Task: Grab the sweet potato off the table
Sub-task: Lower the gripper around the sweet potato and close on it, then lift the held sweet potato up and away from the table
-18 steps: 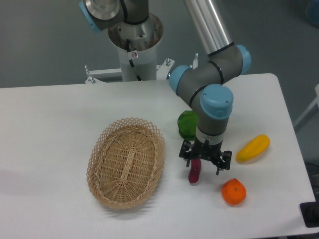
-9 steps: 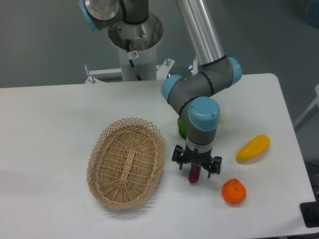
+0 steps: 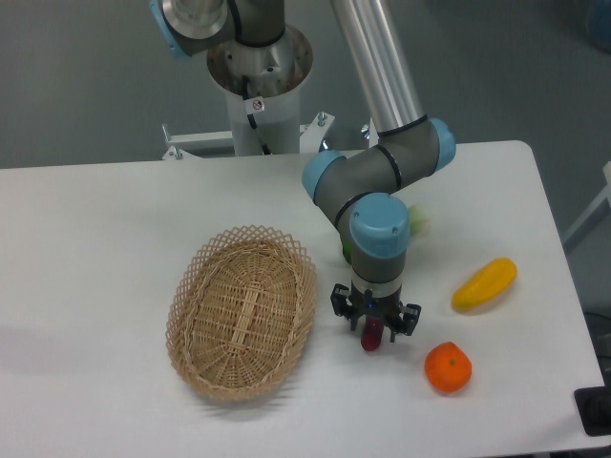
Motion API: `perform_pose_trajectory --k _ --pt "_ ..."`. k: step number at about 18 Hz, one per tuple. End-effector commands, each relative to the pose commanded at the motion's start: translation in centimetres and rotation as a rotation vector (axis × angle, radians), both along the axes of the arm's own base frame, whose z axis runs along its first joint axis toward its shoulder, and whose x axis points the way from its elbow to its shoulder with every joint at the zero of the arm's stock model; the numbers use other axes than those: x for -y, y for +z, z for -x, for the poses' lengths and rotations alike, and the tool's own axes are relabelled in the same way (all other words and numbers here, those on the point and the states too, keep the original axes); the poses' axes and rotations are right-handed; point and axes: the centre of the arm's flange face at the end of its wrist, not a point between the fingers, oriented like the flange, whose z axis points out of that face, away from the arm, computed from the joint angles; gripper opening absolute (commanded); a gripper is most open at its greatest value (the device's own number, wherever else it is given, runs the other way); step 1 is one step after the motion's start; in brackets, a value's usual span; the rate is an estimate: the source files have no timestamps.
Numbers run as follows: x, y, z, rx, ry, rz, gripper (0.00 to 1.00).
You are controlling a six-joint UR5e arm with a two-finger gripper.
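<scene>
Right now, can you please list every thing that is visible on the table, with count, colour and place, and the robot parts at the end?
sweet potato: one, dark purple, near the table's front, partly hidden under the pincer
basket: one, tan wicker, oval, left of the sweet potato
orange fruit: one, orange, front right
yellow vegetable: one, yellow-orange, right side
green vegetable: one, green, mostly hidden behind the arm
table: one, white
arm: one, grey with blue caps, reaching down over the sweet potato
pincer: one, black, lowered around the sweet potato; it is still open
</scene>
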Motion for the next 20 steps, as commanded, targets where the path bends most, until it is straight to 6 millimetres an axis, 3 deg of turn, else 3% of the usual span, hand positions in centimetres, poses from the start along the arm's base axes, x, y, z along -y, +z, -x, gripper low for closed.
perform_pose_trajectory --k 4,10,14,20 --pt "-0.1 0.6 0.1 -0.01 -0.005 -0.007 0.22" --pt "0.0 3.1 1.0 -0.06 -0.1 -0.018 0.21" --pt "2.7 7.7 3.5 -0.117 -0.181 -0.045 0.21" --pt "3.7 13.9 5.8 -0.163 -0.214 -0.092 0.21"
